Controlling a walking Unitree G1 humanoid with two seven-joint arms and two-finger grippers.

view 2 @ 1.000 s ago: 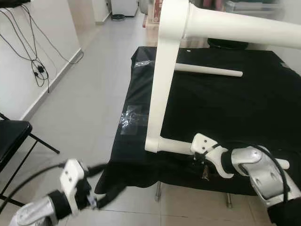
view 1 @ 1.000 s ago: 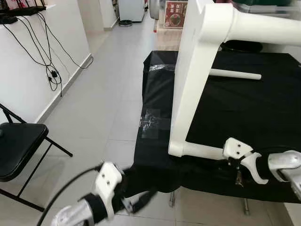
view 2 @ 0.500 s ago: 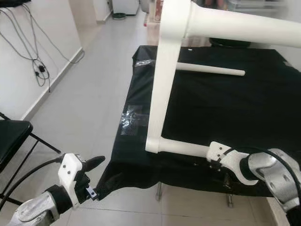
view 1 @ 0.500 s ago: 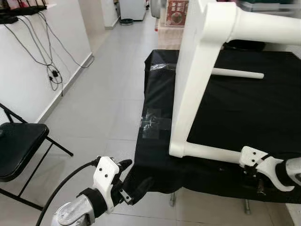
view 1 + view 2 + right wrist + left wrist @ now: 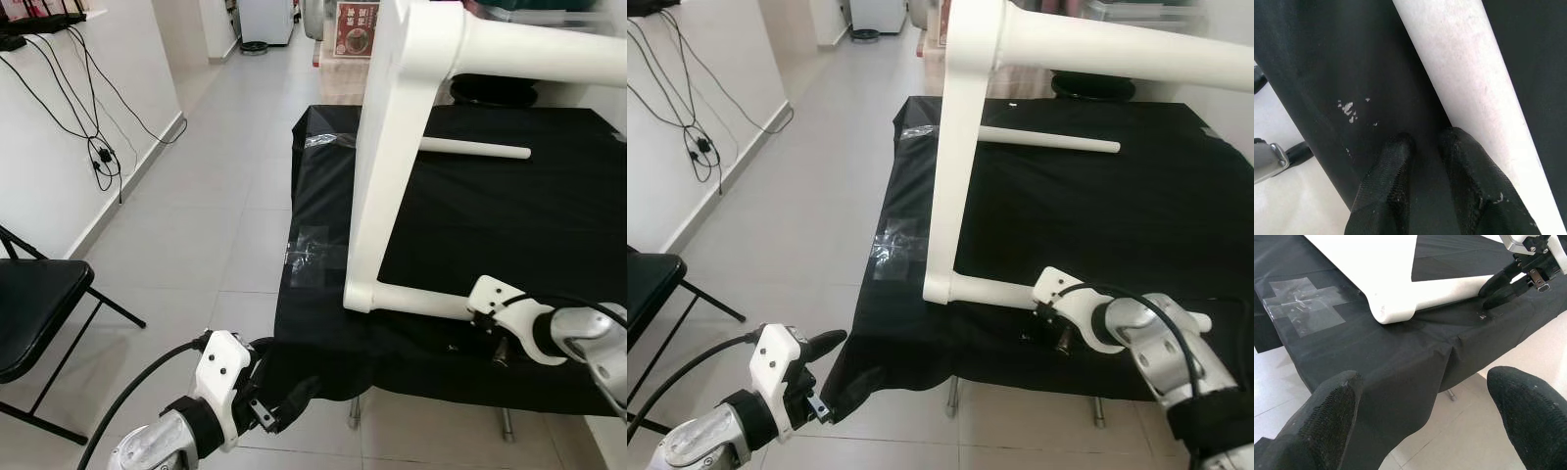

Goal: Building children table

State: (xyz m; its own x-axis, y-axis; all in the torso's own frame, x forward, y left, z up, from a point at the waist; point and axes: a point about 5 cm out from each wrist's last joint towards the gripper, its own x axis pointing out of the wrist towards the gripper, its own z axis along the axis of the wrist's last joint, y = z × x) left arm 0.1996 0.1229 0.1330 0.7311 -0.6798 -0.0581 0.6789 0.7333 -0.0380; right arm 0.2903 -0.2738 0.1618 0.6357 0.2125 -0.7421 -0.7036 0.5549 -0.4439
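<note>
The white table frame stands on a black-clothed table [image 5: 509,215]: the tabletop on its edge, a thick round top bar [image 5: 539,59] and a lower rail [image 5: 416,300] lying on the cloth. Another white rod [image 5: 475,149] juts from the tabletop farther back. My right gripper [image 5: 1425,139] is shut with nothing in it, its fingertips [image 5: 1454,142] held above the cloth right beside the lower rail [image 5: 1474,88]. My left gripper [image 5: 1425,379] is open and empty, hanging off the table's front left corner over the floor.
A black folding chair [image 5: 29,304] stands at the left by a white wall with hanging cables [image 5: 98,147]. Clear tape [image 5: 313,257] sticks to the cloth near the left edge. Tiled floor [image 5: 196,225] runs along the table's left side.
My right gripper swung out to the right of the lower rail half a second ago and is back beside it now. The left gripper stays low by the cloth corner. The view shifted slightly.
</note>
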